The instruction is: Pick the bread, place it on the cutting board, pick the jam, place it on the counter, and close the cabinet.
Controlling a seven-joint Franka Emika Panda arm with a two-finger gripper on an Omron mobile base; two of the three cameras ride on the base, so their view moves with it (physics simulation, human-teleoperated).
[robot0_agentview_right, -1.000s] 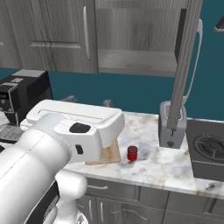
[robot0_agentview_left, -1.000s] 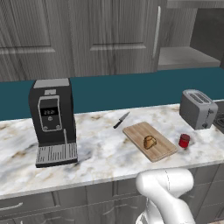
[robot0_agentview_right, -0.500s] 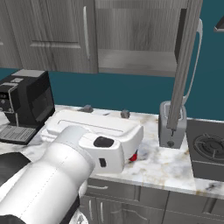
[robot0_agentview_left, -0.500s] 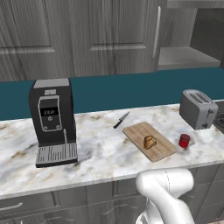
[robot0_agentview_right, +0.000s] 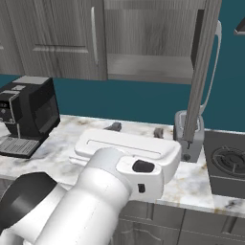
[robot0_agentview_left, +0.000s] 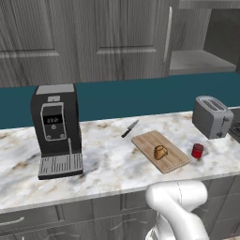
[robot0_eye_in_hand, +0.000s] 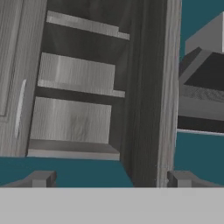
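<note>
The bread (robot0_agentview_left: 161, 152) lies on the cutting board (robot0_agentview_left: 146, 140), which rests on the marble counter (robot0_agentview_left: 108, 164). Just right of the board stands the red jam (robot0_agentview_left: 197, 150), upright on the counter. The cabinet (robot0_agentview_left: 201, 60) stands open above the toaster, and its door (robot0_agentview_right: 200, 72) is seen edge-on with a silver handle (robot0_agentview_right: 216, 62). My gripper (robot0_eye_in_hand: 111, 179) is open with nothing between its fingertips (robot0_eye_in_hand: 41, 178). It looks up at the cabinet's shelves (robot0_eye_in_hand: 76, 74) and the door's edge (robot0_eye_in_hand: 168, 87). My gripper (robot0_agentview_right: 136, 130) is raised over the counter, left of the door.
A silver toaster (robot0_agentview_left: 212, 116) stands right of the jam. A knife (robot0_agentview_left: 130, 128) lies behind the board. A black coffee machine (robot0_agentview_left: 56, 126) occupies the counter's left. A stove (robot0_agentview_right: 228, 161) sits at the far right. My arm (robot0_agentview_right: 95, 196) hides the board in the right base view.
My arm has swung to the right, toward the open cabinet door, and now covers the jam in the right base view. Bread, board and jam have not moved.
</note>
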